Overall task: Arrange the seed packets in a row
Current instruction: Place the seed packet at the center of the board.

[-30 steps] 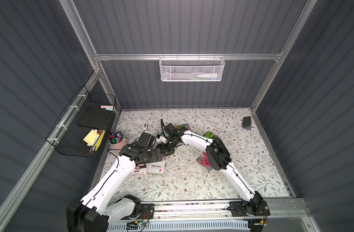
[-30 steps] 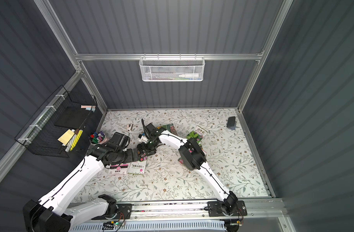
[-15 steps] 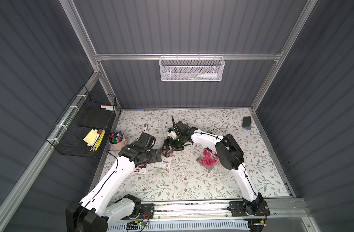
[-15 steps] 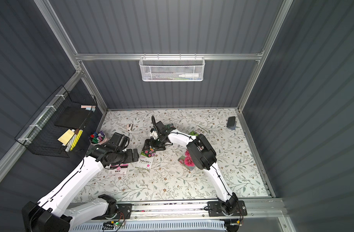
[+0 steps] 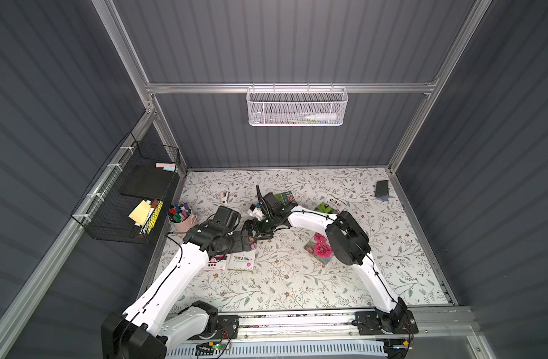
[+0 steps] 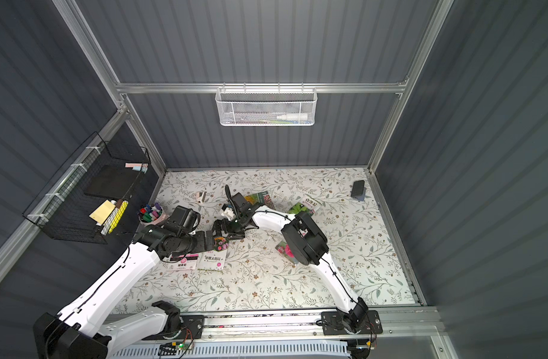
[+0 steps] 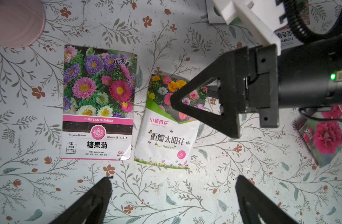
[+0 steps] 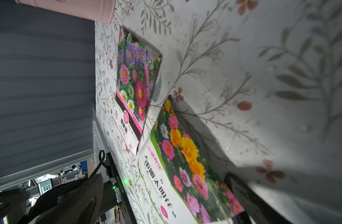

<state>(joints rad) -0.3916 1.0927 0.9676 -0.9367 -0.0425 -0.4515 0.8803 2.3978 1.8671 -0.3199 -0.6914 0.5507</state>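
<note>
Right gripper (image 5: 256, 230) is hanging over the sunflower packet (image 7: 166, 139), jaws just gone fully wide. It is lying freed beside the chrysanthemum packet (image 7: 97, 108); left gripper (image 7: 174, 195) is hovering wide, empty — row is reaching two.

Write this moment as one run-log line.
left gripper: open, empty | right gripper: open, over Sunflowers packet | Chrysanthemum packet: flat beside it

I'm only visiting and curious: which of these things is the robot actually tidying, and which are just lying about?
Part of the job:
chrysanthemum seed packet, Sunflowers seed packet, magenta-flower packet, green-leaved packet, white-labelled packet, dark green packet.

Just lying about:
pink cup of markers, dark phone-like slab, yellow sticky-note pad, white mesh basket.
</note>
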